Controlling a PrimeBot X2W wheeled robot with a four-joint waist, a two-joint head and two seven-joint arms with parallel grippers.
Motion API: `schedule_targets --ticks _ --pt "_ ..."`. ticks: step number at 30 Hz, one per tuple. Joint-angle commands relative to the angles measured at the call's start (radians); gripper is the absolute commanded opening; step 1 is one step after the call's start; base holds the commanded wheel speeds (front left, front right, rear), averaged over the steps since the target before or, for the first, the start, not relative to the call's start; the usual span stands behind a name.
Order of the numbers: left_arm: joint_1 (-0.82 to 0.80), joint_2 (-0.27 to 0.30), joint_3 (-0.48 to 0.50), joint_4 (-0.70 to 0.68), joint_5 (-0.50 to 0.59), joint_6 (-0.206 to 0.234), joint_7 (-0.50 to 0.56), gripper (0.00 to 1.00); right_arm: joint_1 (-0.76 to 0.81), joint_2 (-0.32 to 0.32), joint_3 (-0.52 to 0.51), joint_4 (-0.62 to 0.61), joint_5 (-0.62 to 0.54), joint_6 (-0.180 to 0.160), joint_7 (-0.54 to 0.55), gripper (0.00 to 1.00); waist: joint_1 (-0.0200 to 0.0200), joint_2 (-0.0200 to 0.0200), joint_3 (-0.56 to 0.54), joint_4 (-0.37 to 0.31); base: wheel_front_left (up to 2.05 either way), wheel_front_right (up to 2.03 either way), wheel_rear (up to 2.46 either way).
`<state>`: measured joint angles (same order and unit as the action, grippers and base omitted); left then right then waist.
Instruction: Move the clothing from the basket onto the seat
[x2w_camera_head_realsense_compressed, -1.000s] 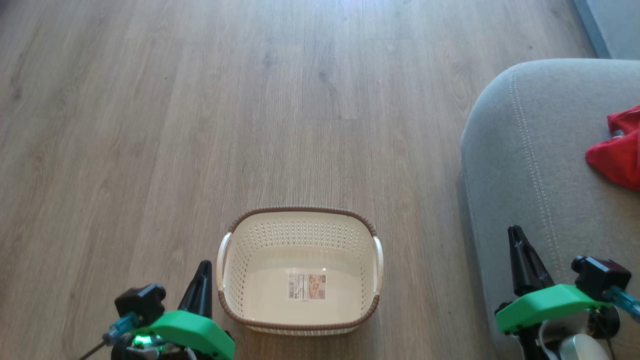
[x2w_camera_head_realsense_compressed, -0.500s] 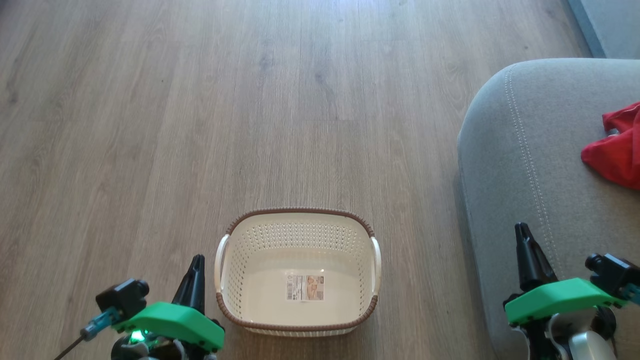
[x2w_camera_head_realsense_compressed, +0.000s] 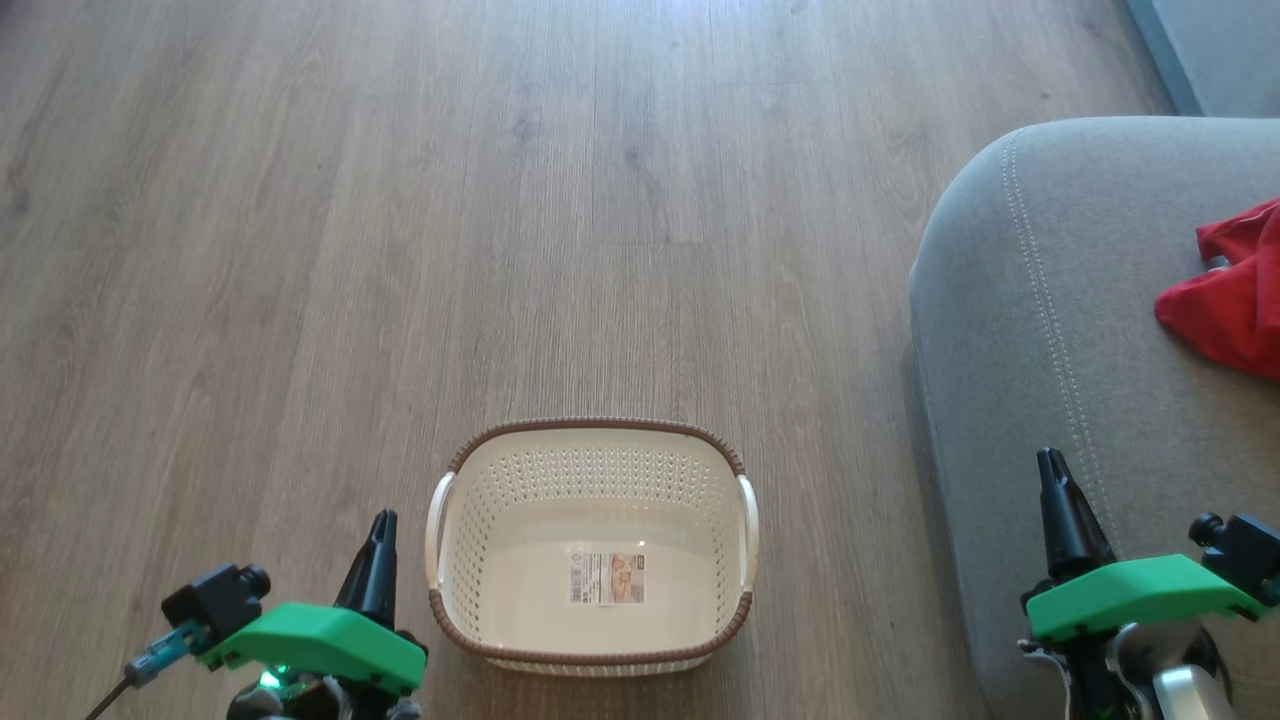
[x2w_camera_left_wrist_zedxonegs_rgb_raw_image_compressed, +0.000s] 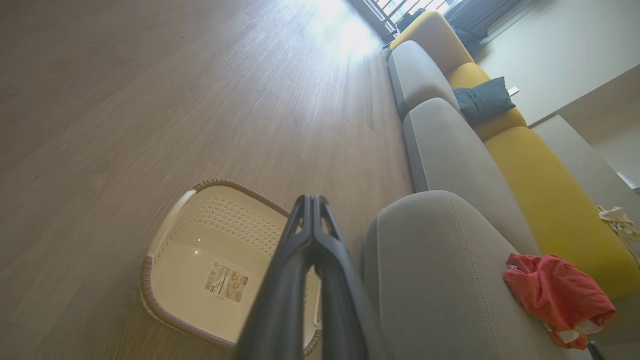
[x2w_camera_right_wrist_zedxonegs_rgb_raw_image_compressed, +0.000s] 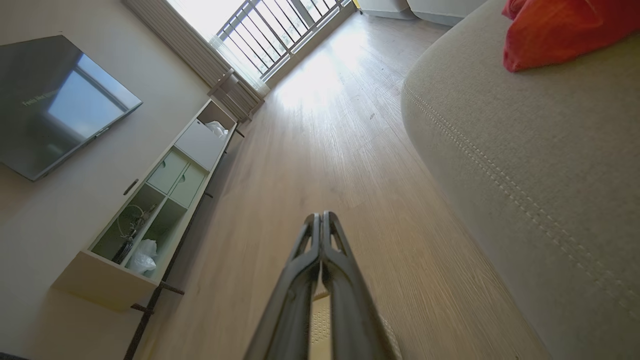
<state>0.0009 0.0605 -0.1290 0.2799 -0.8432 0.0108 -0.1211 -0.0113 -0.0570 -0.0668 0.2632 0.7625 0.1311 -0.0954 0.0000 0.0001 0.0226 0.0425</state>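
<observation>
On the grey seat (x2w_camera_head_realsense_compressed: 1050, 330), far right, lies the red clothing (x2w_camera_head_realsense_compressed: 1225, 310). The cream basket (x2w_camera_head_realsense_compressed: 590, 470) sits near, on the wood floor (x2w_camera_head_realsense_compressed: 400, 250). The left claw (x2w_camera_head_realsense_compressed: 381, 518) and right claw (x2w_camera_head_realsense_compressed: 1047, 458) are both pinched together.

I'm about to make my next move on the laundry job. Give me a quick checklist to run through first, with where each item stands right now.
1. The basket is emptied: ok. There is just a label on its floor.
2. The clothing is on the seat: ok. A red heap lies there, well in from the front edge.
3. Both garments are in that heap: cannot tell, because it is bunched up.
4. The left gripper is free: ok. It is shut, holding nothing, beside the basket.
5. The right gripper is free: ok. It is shut, holding nothing, by the seat's corner.
</observation>
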Motion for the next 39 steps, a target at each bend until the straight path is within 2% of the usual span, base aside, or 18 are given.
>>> schedule_targets --ticks 1,39 --pt "-0.055 0.011 0.025 -0.031 -0.022 -0.008 0.006 0.0 -0.052 0.003 0.001 -0.03 0.024 0.0 0.004 0.0 0.0 -0.0001 0.0 0.0 0.0 0.0 0.0" --pt "-0.083 0.013 0.125 -0.034 -0.443 -0.081 0.116 0.0 -0.076 0.005 -0.025 -0.024 0.472 0.0 0.116 0.0 0.0 -0.0001 -0.011 -0.023 0.0 0.0 0.0"
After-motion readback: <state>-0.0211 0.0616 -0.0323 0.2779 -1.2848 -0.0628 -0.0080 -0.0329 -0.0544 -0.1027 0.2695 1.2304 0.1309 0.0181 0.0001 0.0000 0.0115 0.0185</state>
